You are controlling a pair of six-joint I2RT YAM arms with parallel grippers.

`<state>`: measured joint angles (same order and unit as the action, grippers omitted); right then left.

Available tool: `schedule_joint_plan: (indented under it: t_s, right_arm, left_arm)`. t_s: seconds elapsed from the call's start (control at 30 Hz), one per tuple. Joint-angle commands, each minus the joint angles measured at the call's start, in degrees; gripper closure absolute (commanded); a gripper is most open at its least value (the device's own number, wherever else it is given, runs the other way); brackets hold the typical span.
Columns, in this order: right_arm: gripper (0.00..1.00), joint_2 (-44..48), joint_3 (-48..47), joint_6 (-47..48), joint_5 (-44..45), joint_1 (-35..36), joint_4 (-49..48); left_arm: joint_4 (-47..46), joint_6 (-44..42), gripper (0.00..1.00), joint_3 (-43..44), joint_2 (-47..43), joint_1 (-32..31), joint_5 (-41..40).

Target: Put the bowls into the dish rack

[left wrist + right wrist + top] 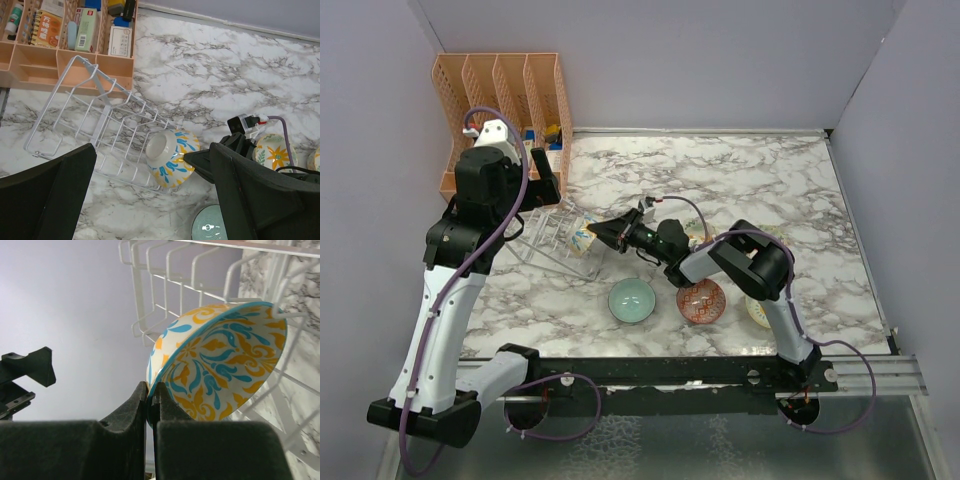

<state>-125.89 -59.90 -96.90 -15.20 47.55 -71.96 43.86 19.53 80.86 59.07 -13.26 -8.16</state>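
Note:
My right gripper [597,232] is shut on the rim of the blue-and-orange floral bowl [582,238]. It holds the bowl tilted on its side among the prongs at the right end of the wire dish rack [542,240]. The right wrist view shows the pads [142,395] pinching the bowl [220,365] against the rack [200,270]. My left gripper [544,176] is open and empty above the rack [95,125]; it looks down on the bowl [170,157]. The teal bowl [632,300] and the red-patterned bowl [701,302] sit on the table. A cream flowered bowl [272,152] lies behind the right arm.
The orange plastic organizer [505,100] with small items stands at the back left, just behind the rack. Another bowl [757,312] sits partly hidden under the right arm's elbow. Grey walls enclose the marble table [750,180] on three sides.

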Motion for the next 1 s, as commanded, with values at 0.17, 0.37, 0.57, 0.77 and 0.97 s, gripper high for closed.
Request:
schedule_joint_plan:
  t_s: [0.17,0.37,0.57,0.77,0.97]
  right_arm:
    - [0.76,-0.4,0.1,-2.9,-4.0,0.2,-2.3]
    - [0.55,2.2,1.4,-1.8,-4.0,0.2,1.7]
    - [0.45,3.1,0.6,-1.2,-5.2,0.2,5.4]
    - [0.39,6.7,2.7,1.1,-4.7,0.2,12.5]
    - [0.3,11.3,4.5,4.1,-3.1,0.0,23.1]
  left_arm:
    - [-1.0,-0.5,0.01,-1.0,-1.3,-0.3,-0.3]
    - [-0.8,-0.5,0.01,-1.2,-1.6,-0.3,-0.5]
    - [-1.0,-0.6,0.01,-1.0,-1.6,-0.3,-0.6]
    - [-0.9,-0.6,0.01,-1.3,-2.0,-0.3,-0.8]
    - [-0.9,-0.5,0.01,-1.0,-1.9,-0.3,-0.7]
